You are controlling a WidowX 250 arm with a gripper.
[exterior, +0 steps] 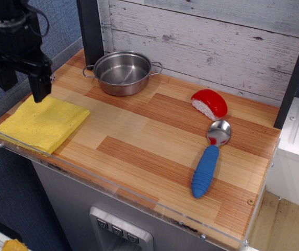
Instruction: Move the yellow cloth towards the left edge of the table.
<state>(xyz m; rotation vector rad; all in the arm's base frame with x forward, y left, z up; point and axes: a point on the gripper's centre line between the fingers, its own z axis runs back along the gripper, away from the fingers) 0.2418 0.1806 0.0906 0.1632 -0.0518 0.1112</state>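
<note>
The yellow cloth (pixel 42 124) lies flat at the left end of the wood-plank table (pixel 154 146), its near edge close to the clear acrylic rim. My black gripper (pixel 23 87) hangs above the cloth's far left corner, lifted clear of it. Its two fingers (pixel 38 86) are spread apart with nothing between them.
A steel pot (pixel 122 72) stands at the back left, just beyond the cloth. A red and white piece of toy food (pixel 209 104) and a spoon with a blue handle (pixel 208 163) lie to the right. A dark post (pixel 91 29) rises behind the pot.
</note>
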